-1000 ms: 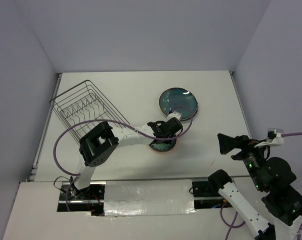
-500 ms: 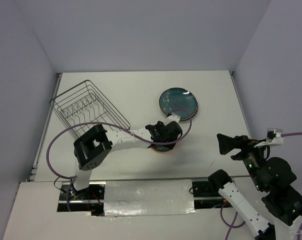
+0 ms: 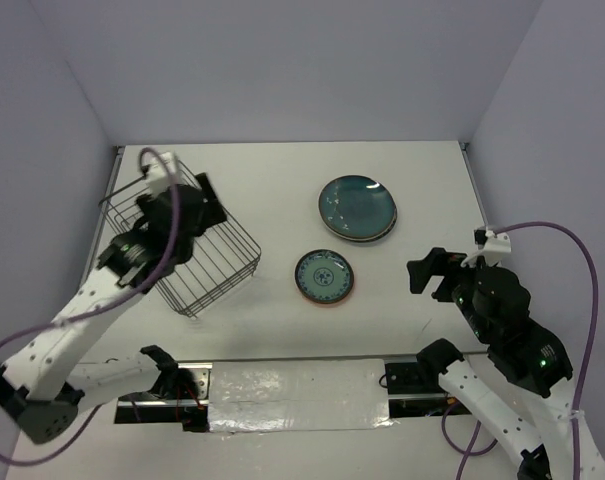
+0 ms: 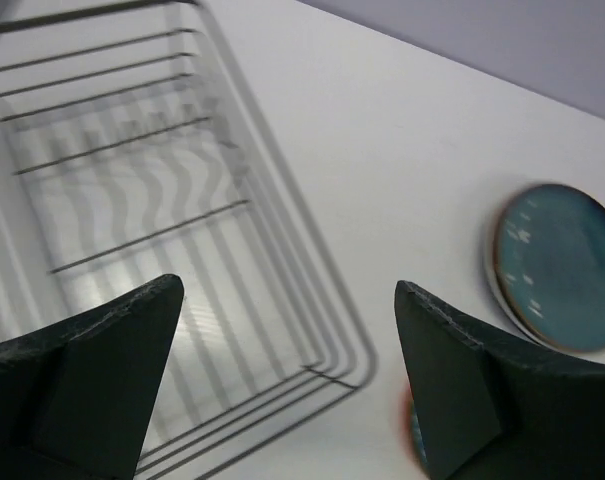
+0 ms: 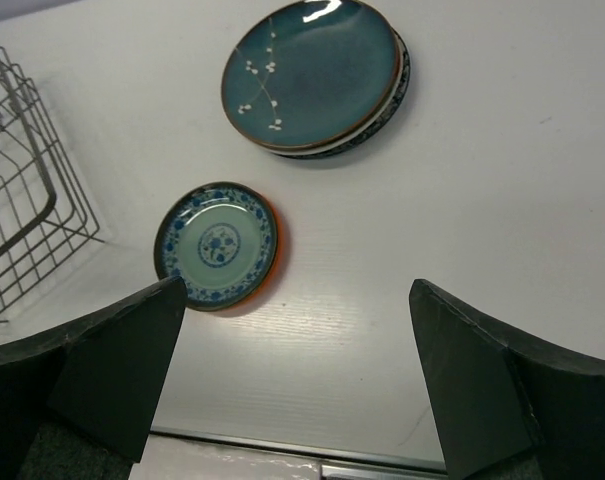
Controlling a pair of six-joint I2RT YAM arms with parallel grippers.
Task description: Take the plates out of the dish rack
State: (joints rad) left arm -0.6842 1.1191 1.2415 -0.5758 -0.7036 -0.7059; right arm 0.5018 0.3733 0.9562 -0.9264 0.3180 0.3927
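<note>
Left gripper [image 4: 287, 290], jaws apart, above the dish rack [image 3: 182, 245]; right gripper [image 5: 297, 288], jaws apart, empty. Right of the rack: small patterned plate [image 3: 324, 277], teal plate stack [image 3: 357, 207].

We look down on a plain white tabletop [image 3: 282, 190], boxed in on three sides by smooth, pale lavender-grey panels: a back wall [image 3: 282, 70], a left wall [image 3: 32, 150] and a right wall [image 3: 552, 120]. Along the near edge a dark slot is partly covered by a wide strip of shiny silver tape [image 3: 292, 395]. The light is soft and even, with only faint shadows.
</note>
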